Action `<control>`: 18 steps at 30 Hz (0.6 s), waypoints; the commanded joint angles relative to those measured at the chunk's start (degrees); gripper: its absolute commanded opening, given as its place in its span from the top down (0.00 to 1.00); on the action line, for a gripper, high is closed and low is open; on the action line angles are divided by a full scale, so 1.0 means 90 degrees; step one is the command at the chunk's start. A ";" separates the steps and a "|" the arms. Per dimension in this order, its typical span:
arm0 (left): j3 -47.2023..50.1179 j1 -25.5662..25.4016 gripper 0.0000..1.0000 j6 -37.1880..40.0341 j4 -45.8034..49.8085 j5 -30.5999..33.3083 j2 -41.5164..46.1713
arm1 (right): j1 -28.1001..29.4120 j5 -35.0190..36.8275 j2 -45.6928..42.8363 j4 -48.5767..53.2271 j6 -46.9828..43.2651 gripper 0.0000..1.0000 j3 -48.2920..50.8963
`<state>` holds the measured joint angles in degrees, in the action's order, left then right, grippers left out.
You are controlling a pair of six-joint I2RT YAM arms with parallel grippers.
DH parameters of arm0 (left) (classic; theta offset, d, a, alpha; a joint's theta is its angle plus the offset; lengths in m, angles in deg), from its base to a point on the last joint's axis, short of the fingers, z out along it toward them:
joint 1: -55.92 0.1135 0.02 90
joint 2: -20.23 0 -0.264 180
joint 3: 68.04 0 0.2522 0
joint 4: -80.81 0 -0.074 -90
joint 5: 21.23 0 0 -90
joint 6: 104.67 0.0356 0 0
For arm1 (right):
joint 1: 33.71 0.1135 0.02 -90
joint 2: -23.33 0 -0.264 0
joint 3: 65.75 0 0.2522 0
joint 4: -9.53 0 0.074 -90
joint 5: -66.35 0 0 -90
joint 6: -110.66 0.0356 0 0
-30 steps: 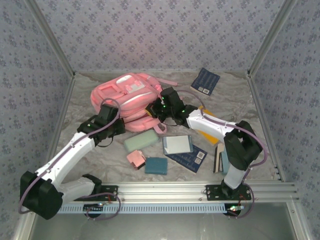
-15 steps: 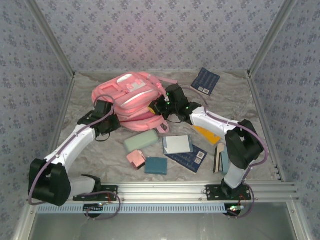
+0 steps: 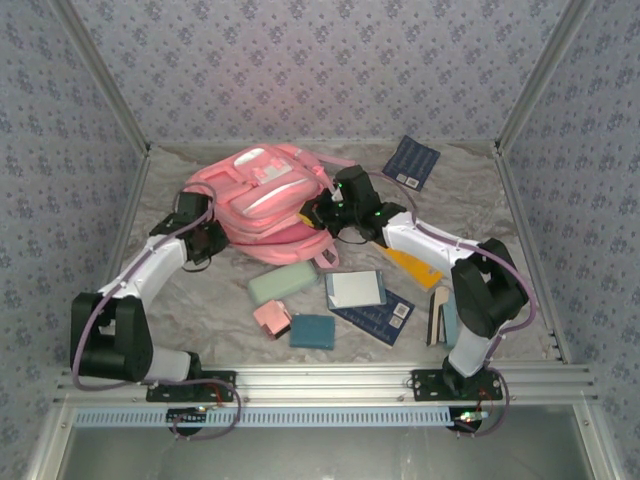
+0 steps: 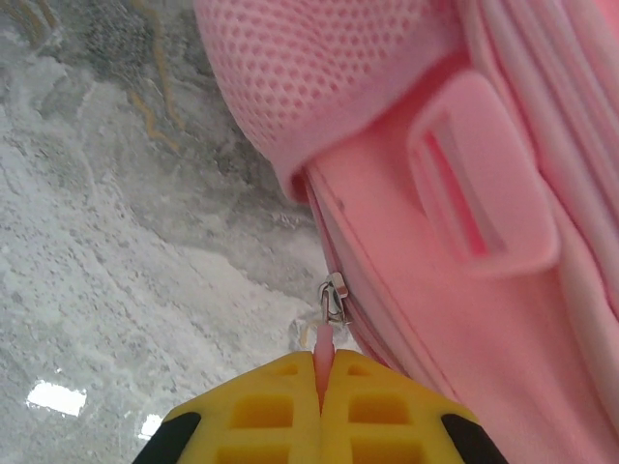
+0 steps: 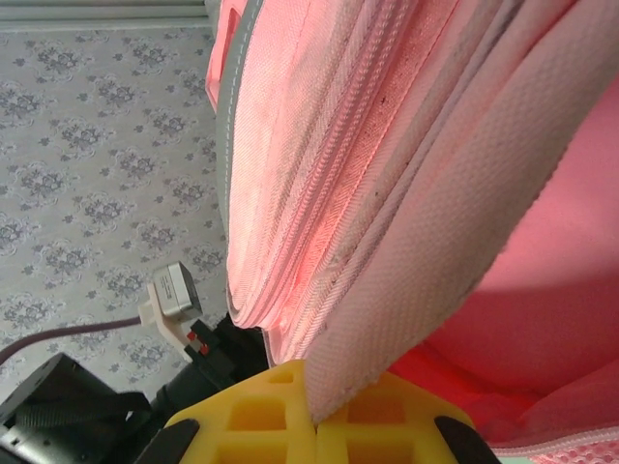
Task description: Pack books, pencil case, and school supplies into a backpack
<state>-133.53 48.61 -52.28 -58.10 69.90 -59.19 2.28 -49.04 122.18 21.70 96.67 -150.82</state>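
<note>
We see the backpack (image 3: pixel 262 195) lying on the far left part of the table (image 3: pixel 220 300), pockets facing up. Its long axis runs left to right with a slight tilt, and one pink strap trails off toward the far right. Our left gripper (image 3: pixel 205 238) sits at its left end. In the left wrist view the yellow fingers (image 4: pixel 271 411) are pressed together on the pink zipper pull (image 4: pixel 323 340), whose metal slider sits on the seam just above the table. Our right gripper (image 3: pixel 313 212) is at the bag's right end, and the right wrist view shows it clamped on a pink woven band (image 5: pixel 435 242) of the bag. Just in front of the backpack lies the pencil case (image 3: pixel 282 284), with the pink boxy piece (image 3: pixel 271 318) and the teal block (image 3: pixel 312 331) nearer to us. To their right, a white-and-blue book (image 3: pixel 355 289) rests on a navy book (image 3: pixel 388 316). A yellow book (image 3: pixel 412 266) lies partly under our right forearm. A second navy book (image 3: pixel 411 162) lies well apart at the far right, and a thin teal-and-black slab (image 3: pixel 440 318) sits beside the right arm.
</note>
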 commanded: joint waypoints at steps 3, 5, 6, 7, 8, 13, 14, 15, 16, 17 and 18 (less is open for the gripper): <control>-0.0408 0.0369 1.00 -0.0137 0.0136 0.0387 -0.0321 | -0.0249 -0.0001 -0.0051 -0.0275 -0.0267 1.00 -0.0201; -0.0486 0.0458 1.00 -0.0176 0.0145 0.0370 -0.0411 | -0.0260 -0.0011 -0.0029 -0.0224 -0.0354 1.00 -0.0240; -0.0517 0.0503 1.00 -0.0195 0.0144 0.0327 -0.0457 | -0.0269 -0.0011 -0.0026 -0.0184 -0.0406 1.00 -0.0267; -0.0539 0.0528 1.00 -0.0195 0.0132 0.0306 -0.0493 | -0.0272 -0.0009 -0.0021 -0.0158 -0.0444 1.00 -0.0281; -0.0569 0.0552 1.00 -0.0189 0.0137 0.0312 -0.0501 | -0.0284 -0.0021 -0.0009 -0.0152 -0.0475 1.00 -0.0296; -0.0647 0.0670 1.00 -0.0197 0.0155 0.0052 -0.0515 | -0.0288 0.0127 0.0018 -0.0003 -0.0818 1.00 -0.0407; -0.0653 0.0685 1.00 -0.0191 0.0171 -0.0092 -0.0485 | -0.0273 0.0162 0.0023 0.0010 -0.0917 1.00 -0.0424; -0.0654 0.0685 0.96 -0.0170 0.0207 -0.0254 -0.0436 | -0.0254 0.0210 0.0024 0.0049 -0.1035 1.00 -0.0452; -0.0641 0.0685 0.91 -0.0164 0.0249 -0.0399 -0.0356 | -0.0257 0.0272 0.0039 0.0150 -0.1183 1.00 -0.0492; -0.0600 0.0683 0.86 -0.0176 0.0277 -0.0486 -0.0264 | -0.0238 0.0358 0.0040 0.0255 -0.1366 1.00 -0.0555; -0.0534 0.0685 0.79 -0.0195 0.0320 -0.0561 -0.0139 | -0.0222 0.0479 0.0052 0.0461 -0.1598 1.00 -0.0665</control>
<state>-137.48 53.48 -53.44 -57.77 65.33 -63.47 1.40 -49.11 122.25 23.54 88.72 -152.88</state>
